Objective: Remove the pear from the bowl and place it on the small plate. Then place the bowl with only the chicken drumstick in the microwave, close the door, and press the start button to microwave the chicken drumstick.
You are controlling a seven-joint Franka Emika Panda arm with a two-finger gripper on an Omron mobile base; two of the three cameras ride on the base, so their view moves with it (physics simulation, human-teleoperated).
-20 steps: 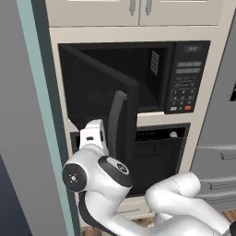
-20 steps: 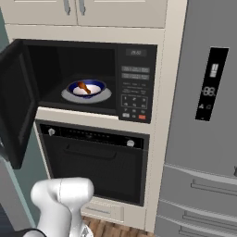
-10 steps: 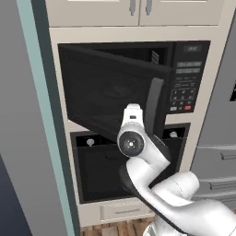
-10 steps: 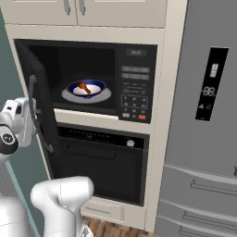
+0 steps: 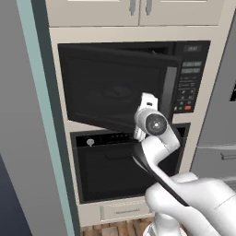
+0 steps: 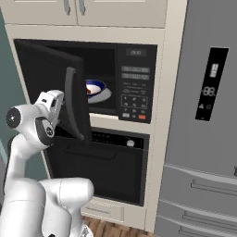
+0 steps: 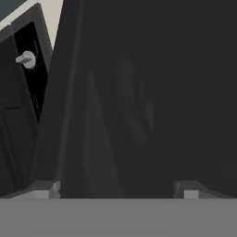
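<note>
gripper (image 7: 115,187) spread wide, holding nothing, right up against door (image 5: 115,90) glass; door partly ajar, bowl (image 6: 96,87) sits inside microwave (image 6: 134,78) past it.

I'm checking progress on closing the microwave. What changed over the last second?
The door has swung from wide open to nearly shut, pushed from outside by the open end effector, which holds nothing. The bowl with the drumstick stayed on the turntable inside the microwave.
</note>
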